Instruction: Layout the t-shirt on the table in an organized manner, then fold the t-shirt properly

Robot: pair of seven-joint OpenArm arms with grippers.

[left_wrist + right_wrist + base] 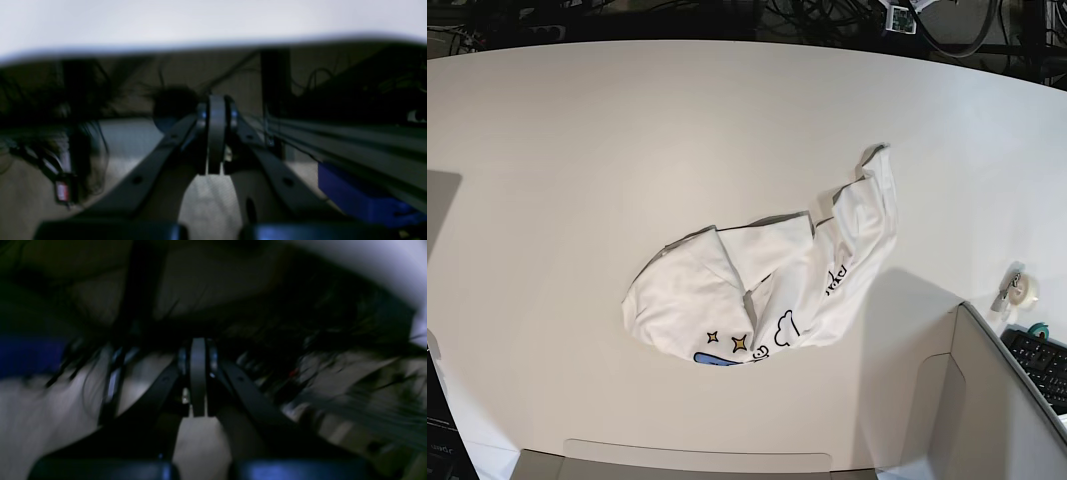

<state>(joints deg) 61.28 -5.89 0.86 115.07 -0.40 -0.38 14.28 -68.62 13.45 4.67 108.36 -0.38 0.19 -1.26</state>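
**Both grippers shut and empty; t-shirt crumpled on the table**

The left gripper (217, 133) is seen in its wrist view with the fingers pressed together and nothing held between them. It is held high, beyond the table's rim: the table edge (213, 30) is seen as a pale band across the top of that view, with dark cables, a metal rail and a blue block (360, 196) beneath it. The right gripper (198, 376) is likewise shown with its fingers brought together on nothing, in a dark, blurred view in which only cables and a pale curved surface at the upper right can be made out. Of the grippers, only a white camera mount is seen in the base view, at the top edge.

The t-shirt (767, 290) is laid on the table (627, 140), right of centre and closer to the near edge than to the far one. It is bunched and folded over itself in a curved heap. One narrow part is stretched up toward the right edge. Grey trim is seen along its upper folds. Yellow stars, a cloud outline and a blue patch are shown at its near edge, with some lettering on the right fold.

A grey bin (997, 400) is placed at the near right corner, just beside its own shadow. A tape roll (1024, 288) is set at the right edge.
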